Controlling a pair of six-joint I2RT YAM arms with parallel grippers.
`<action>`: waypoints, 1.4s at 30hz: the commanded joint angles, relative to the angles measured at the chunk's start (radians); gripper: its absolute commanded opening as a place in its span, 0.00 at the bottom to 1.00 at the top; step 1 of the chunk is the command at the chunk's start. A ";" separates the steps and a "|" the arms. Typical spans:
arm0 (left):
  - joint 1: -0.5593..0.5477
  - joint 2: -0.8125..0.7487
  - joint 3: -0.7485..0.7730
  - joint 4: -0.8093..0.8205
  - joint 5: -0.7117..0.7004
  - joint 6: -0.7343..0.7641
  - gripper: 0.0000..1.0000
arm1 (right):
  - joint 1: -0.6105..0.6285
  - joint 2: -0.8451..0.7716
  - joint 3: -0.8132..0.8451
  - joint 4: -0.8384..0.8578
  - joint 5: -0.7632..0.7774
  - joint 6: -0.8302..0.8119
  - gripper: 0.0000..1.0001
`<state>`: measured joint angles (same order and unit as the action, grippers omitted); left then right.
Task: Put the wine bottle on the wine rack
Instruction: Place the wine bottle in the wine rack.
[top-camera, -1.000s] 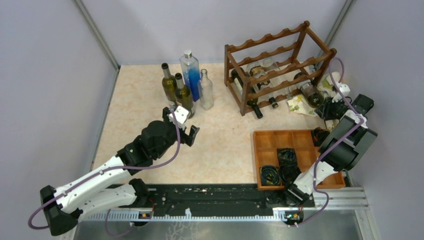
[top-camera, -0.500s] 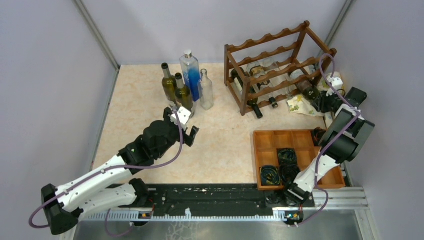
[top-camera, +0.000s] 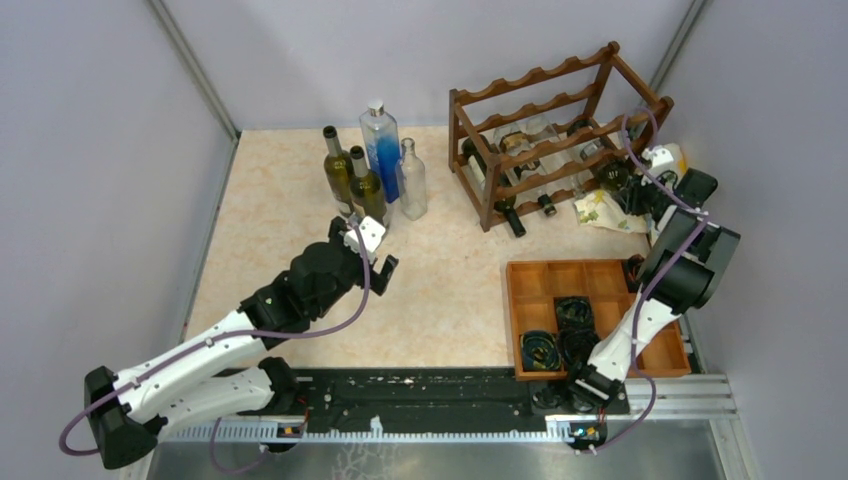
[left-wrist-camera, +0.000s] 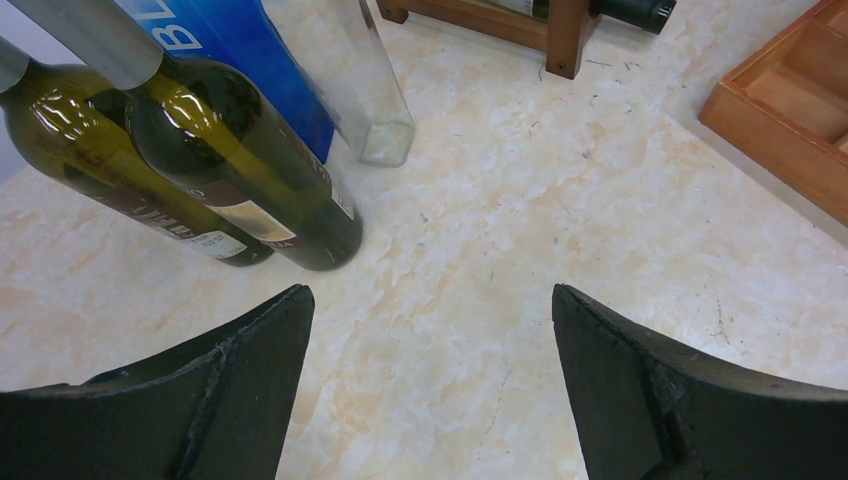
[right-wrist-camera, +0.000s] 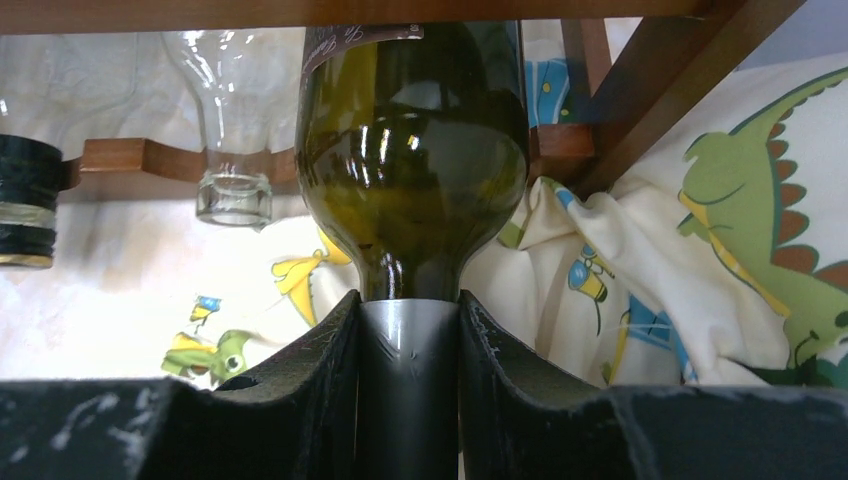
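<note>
Right gripper (right-wrist-camera: 408, 305): is clamping the grey-capped neck of the wine bottle (right-wrist-camera: 410, 150), with the jaws closed snugly on it from both sides.
Wine bottle: is lying nearly level straight ahead of the right gripper, base leading, with its body passing under a rail of the wine rack (right-wrist-camera: 655, 95). I cannot tell whether it is resting in a scallop yet.
Left gripper (left-wrist-camera: 430, 300): is hanging wide open and holding nothing over the bare surface (left-wrist-camera: 560, 200), with standing bottles (left-wrist-camera: 230, 150) just ahead and to its left.
Neighbours: a clear bottle (right-wrist-camera: 232, 190) is lying in the rack just left of the held one, and a dinosaur-print cloth (right-wrist-camera: 700, 250) is bunching below and to the right.
Step, as I judge it: the bottle is being slid into a lower tier.
Risk, jamming: the shoulder is riding close under the rail, so a slight upward tilt could wedge it against the wood.
Risk, early release: letting go before both rails are carrying the bottle could send it rolling out onto the cloth.
Risk, drift: straying left could knock the clear bottle.
</note>
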<state>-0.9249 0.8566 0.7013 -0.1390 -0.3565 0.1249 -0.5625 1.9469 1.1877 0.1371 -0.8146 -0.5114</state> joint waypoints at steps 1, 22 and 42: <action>0.004 0.010 -0.012 0.035 -0.007 0.023 0.95 | 0.021 0.020 0.070 0.174 -0.048 0.033 0.00; 0.004 0.049 -0.039 0.085 -0.035 0.070 0.95 | 0.065 0.091 0.045 0.478 -0.025 0.118 0.00; 0.004 0.078 -0.043 0.101 -0.042 0.083 0.96 | 0.105 0.111 0.060 0.481 0.078 -0.006 0.00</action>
<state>-0.9249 0.9325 0.6682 -0.0669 -0.3866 0.1986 -0.4698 2.0663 1.1992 0.4847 -0.7273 -0.4667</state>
